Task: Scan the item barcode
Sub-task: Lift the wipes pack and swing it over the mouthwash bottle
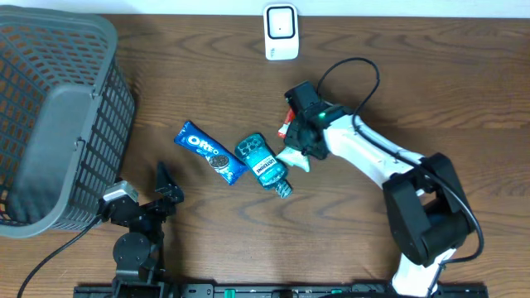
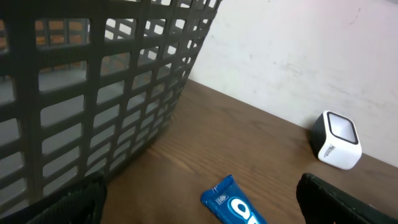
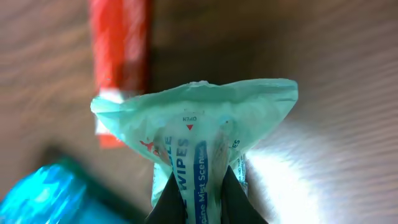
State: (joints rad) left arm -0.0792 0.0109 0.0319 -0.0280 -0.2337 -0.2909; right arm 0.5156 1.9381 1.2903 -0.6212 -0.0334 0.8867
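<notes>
My right gripper [image 3: 202, 200] is shut on a pale green wipes packet [image 3: 199, 118], pinching a fold of its wrapper between the two dark fingers. In the overhead view the wipes packet [image 1: 296, 157] sits under the right gripper [image 1: 303, 146] at the table's middle. The white barcode scanner [image 1: 281, 31] stands at the far edge, well apart from the packet. My left gripper [image 1: 162, 192] rests near the front left, open and holding nothing. Its wrist view shows the scanner [image 2: 336, 140] far off.
A blue Oreo pack [image 1: 209, 152] and a teal mouthwash bottle [image 1: 265, 164] lie just left of the wipes. A red packet [image 1: 284, 124] lies beside the right gripper. A large dark mesh basket [image 1: 58, 124] fills the left side.
</notes>
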